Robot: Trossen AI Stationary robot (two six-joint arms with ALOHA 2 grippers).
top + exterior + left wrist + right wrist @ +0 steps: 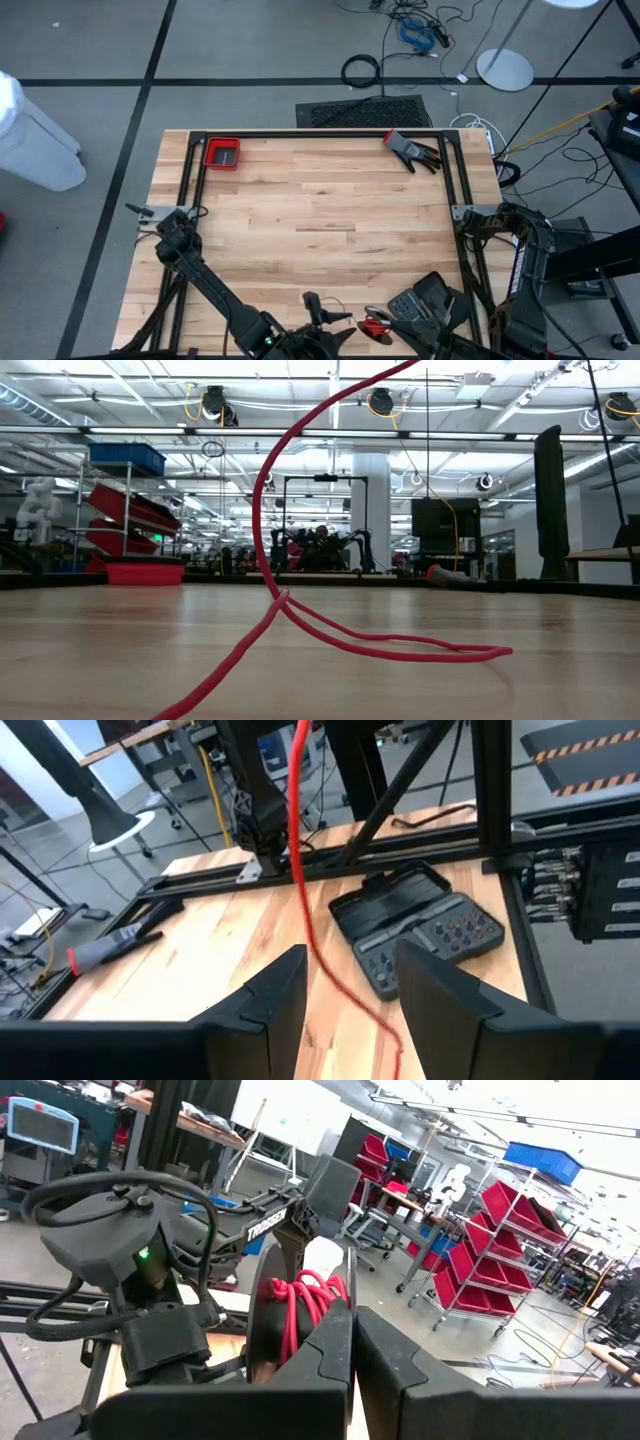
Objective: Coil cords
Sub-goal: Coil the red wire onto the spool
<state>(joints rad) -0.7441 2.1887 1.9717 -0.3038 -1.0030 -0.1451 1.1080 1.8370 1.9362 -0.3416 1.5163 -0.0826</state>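
Observation:
A thin red cord (262,510) rises from the table near its front edge, and a slack loop of it (420,652) lies on the wood. In the left wrist view the cord (300,870) runs down between the fingers of my open left gripper (352,985), which hangs over the near edge at the middle (325,312). Just to its right, my right gripper (352,1342) is shut at a bunch of red coils (305,1302) beside a black disc (266,1315) with a pale centre (322,1260). This bunch (375,325) is held above the table. My left gripper has the cord between its fingers; I cannot tell whether either finger touches it. My right gripper is shut at the coiled end of the cord (318,1308), next to the disc, with its fingers about level. Its own fingers hide the exact place of contact. The coil and disc are lifted clear of the table.
An open black case (425,298) of small parts lies at the near right, also seen in the left wrist view (420,925). A red bin (222,153) stands at the far left and a dark glove (412,150) at the far right. Black frame rails (320,133) border the table.

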